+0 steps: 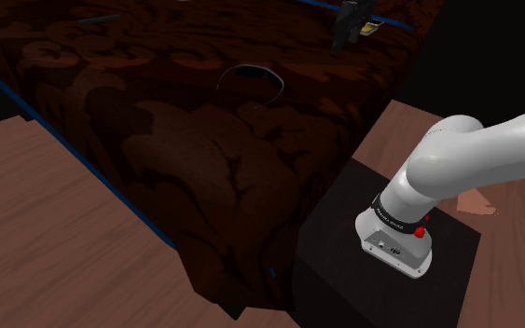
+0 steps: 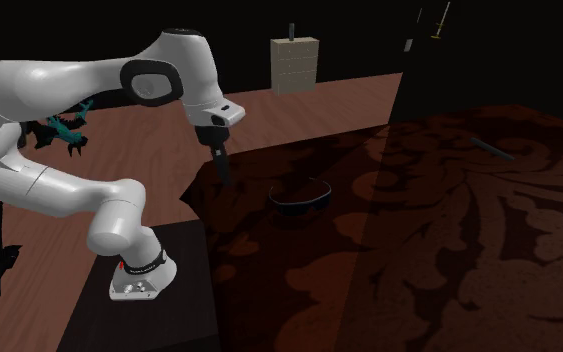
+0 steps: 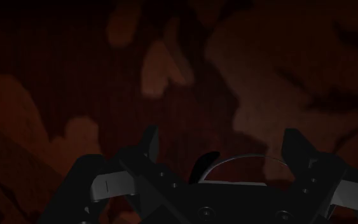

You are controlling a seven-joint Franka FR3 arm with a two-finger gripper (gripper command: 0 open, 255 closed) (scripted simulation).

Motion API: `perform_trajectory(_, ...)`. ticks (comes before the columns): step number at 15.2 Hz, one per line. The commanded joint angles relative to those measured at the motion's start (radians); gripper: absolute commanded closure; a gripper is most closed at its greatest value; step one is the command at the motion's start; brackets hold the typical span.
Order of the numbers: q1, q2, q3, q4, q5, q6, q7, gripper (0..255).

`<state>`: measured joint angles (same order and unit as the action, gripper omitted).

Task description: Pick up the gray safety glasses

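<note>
Dark red patterned tabletop (image 2: 449, 250). Gripper (image 2: 222, 168) hovers nr its edge, jaws wide apart, empty. Gray safety glasses (image 2: 301, 201) lie approx 4 o'clock from it in 2nd ext. view, long axis 9–3, not touching the fingers (image 3: 149, 147).

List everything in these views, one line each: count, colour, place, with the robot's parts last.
safety glasses: one, dark grey, on the table near the gripper, not held.
thin rod: one, dark, on the table.
table: one, dark red-brown patterned top, beside the stand.
block: one, beige, on the floor.
floor: one, brown wood, around the table.
stand: one, black, on the floor.
arm: one, white, on the stand.
gripper: one, black, open, above the table.
</note>
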<state>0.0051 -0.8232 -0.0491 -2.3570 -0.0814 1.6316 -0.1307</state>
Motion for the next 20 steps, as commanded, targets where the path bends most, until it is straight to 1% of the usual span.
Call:
perform_trajectory(1, 0.0, 0.0, 0.0, 0.0, 0.0, 0.0, 0.0, 0)
perform_trajectory(5, 0.002, 0.141, 0.006, 0.027, -0.011, 0.11, 0.011, 0)
perform_trajectory(10, 0.003, 0.327, 0.012, 0.091, -0.026, 0.227, 0.025, 0)
perform_trajectory(15, 0.002, 0.52, 0.019, 0.189, -0.045, 0.316, 0.041, 0)
perform_trajectory(20, 0.0, 0.715, 0.024, 0.32, -0.066, 0.374, 0.057, 0)
